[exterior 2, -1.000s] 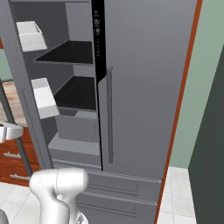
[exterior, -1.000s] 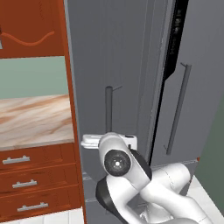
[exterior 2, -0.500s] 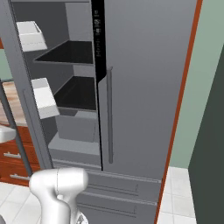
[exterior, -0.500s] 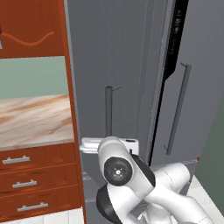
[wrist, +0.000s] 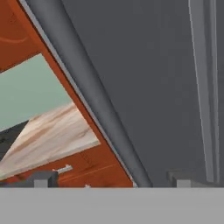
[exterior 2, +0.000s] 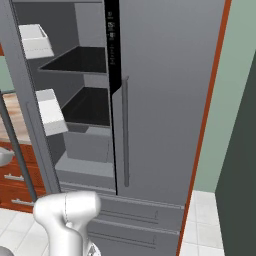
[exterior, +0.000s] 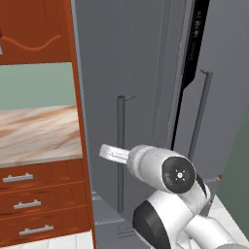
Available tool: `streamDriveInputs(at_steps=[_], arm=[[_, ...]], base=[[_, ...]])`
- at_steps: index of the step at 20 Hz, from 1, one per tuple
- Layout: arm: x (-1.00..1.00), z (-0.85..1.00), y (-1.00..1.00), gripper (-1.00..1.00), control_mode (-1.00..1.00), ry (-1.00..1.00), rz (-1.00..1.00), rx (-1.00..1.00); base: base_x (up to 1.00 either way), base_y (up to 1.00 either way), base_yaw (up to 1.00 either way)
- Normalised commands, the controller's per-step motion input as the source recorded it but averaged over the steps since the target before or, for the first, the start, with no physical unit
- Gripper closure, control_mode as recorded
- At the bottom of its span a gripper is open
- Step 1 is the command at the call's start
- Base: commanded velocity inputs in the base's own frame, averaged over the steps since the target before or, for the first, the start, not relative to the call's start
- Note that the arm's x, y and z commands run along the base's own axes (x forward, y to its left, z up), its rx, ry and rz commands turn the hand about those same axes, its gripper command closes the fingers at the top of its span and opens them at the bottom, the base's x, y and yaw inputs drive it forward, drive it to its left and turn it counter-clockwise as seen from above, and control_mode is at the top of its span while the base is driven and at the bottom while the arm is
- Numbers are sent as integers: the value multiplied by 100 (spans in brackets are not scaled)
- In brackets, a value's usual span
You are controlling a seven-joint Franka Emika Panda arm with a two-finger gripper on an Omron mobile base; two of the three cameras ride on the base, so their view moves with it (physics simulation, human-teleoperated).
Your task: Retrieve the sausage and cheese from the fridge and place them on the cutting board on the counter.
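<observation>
No legible text, labels or numbers anywhere

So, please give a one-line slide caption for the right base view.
Fridge with its left door swung open, showing dark shelves and white door bins.

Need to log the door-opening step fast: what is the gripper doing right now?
Gripper: open, holding nothing; its fingertips stand apart on either side of the fridge door handle.
</observation>
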Motion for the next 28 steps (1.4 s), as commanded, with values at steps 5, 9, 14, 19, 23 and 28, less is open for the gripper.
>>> streamDriveInputs(at_steps=[5, 9, 14, 19, 23, 28], arm=[[-23, 16, -37, -100, -100, 0, 3, 63], [-13, 18, -37, -100, -100, 0, 0, 51], [-20, 18, -42, -100, -100, 0, 0, 39], [-11, 9, -44, -100, -100, 0, 0, 24], [-2, 10, -44, -100, -100, 0, 0, 16], [-1, 9, -47, -100, -100, 0, 0, 18]], base=[[0, 0, 0], [0, 0, 0], [0, 0, 0], [0, 0, 0], [0, 0, 0], [0, 0, 0]])
